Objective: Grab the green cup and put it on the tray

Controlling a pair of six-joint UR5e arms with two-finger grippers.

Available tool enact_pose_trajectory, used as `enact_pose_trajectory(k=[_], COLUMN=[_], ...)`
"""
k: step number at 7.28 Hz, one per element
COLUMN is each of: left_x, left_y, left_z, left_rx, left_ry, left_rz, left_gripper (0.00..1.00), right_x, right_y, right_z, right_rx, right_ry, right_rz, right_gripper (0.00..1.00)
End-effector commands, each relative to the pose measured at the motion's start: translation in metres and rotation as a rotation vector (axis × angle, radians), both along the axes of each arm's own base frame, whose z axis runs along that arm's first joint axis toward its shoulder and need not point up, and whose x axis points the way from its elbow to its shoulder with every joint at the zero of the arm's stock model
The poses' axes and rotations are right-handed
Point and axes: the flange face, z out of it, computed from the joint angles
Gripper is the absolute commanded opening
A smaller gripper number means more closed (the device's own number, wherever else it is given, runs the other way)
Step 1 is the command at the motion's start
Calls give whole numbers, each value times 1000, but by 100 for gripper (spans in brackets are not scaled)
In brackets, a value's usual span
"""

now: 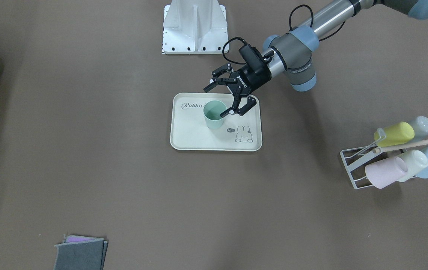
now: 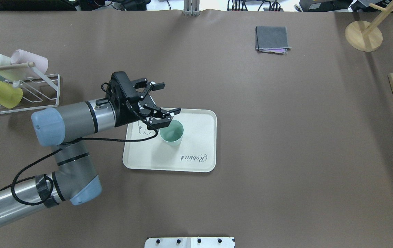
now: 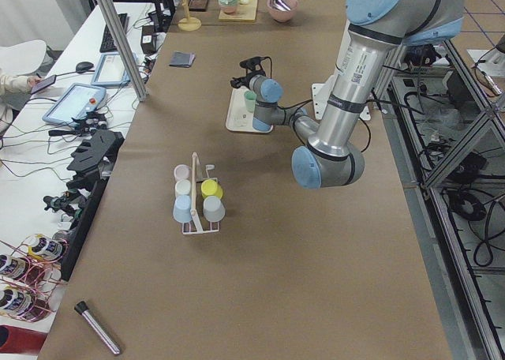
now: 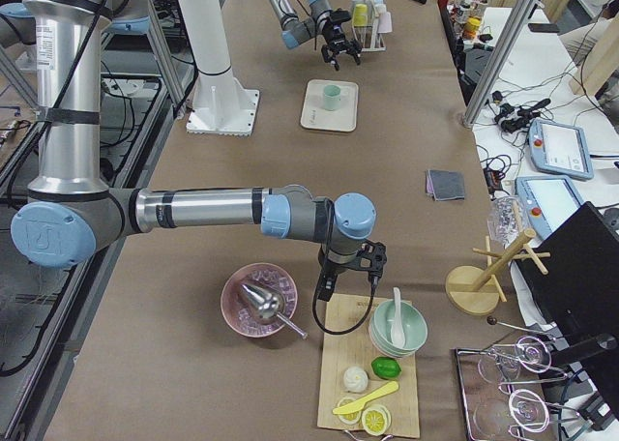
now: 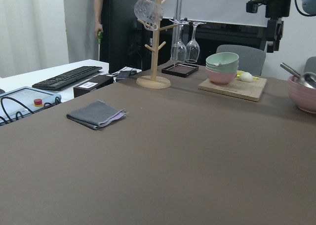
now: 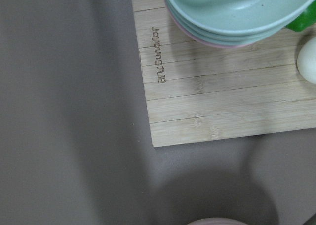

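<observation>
The brown bench (image 2: 286, 155) is the biggest thing here. The cream tray (image 1: 191, 140) lies flat near its middle, well away from all four edges. The left gripper (image 1: 217, 99) hangs over the tray with its two fingers spread wide, and it holds nothing. The side view from the robot's right shows it up in the air above the cup, not touching it. The right gripper (image 4: 360, 263) is far off at the bench end on the robot's right, over a wooden board (image 4: 372, 364). Its fingers are wide apart. The green cup (image 1: 214, 114) stands up straight on the tray, open end up, near the middle of the tray, so the job looks done. It looks empty, so I think it is very light. It is plain plastic, so it should be stiff and should not break if bumped. Its sides look smooth and lean in a little toward the bottom, so it could slip down out of a loose hold. Being so light, it could also tip over from a small knock. A good place to hold it is high up, with one finger on each side, or with one finger inside the rim and one outside.
</observation>
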Motion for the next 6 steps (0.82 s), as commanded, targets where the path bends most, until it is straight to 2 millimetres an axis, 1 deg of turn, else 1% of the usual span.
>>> enact_pose_trajectory(k=[1, 2, 3, 4, 5, 6], left_x=[-37, -46, -83, -142, -220, -270], left_y=[-31, -55, -91, -128, -163, -179], left_z=[-47, -41, -12, 28, 77, 97], left_rx=[-123, -206, -306, -425, -578, -730], left_ry=[-206, -302, -396, -472, -551, -588], left_rz=[-43, -85, -161, -257, -358, -329], left_gripper=[99, 99, 99, 99, 99, 99], right_x=[0, 0, 0, 0, 0, 0], right_y=[-1, -1, -1, -1, -1, -1], right_z=[-1, -1, -1, -1, -2, -1], right_rx=[2, 1, 1, -1, 1, -2], right_ry=[1, 1, -1, -1, -1, -1], right_rz=[1, 2, 2, 2, 3, 3], right_gripper=[100, 100, 100, 100, 100, 100])
